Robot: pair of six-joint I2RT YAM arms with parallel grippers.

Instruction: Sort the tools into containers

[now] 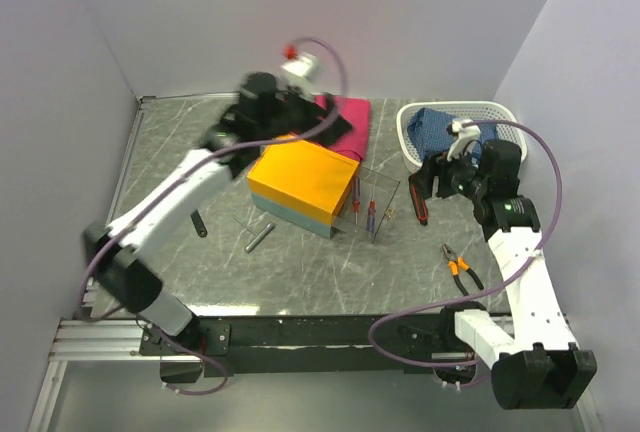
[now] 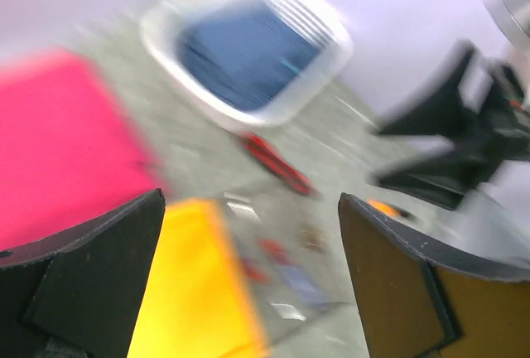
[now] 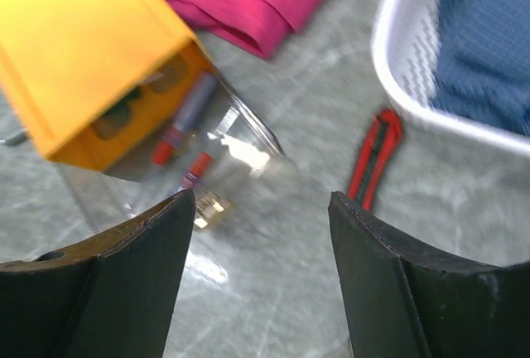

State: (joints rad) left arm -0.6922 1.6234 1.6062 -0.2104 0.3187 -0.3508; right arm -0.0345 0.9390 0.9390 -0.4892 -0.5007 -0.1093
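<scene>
While left jaws & right jaws gape empty, orange-topped rect. box (image 1: 300,174) sits on veined grey bench (image 1: 300,262); slotted oval plastic basket (image 1: 480,106) to its right.

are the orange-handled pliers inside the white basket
No, the orange-handled pliers lie on the table toward its near edge, well apart from the white basket.
</scene>
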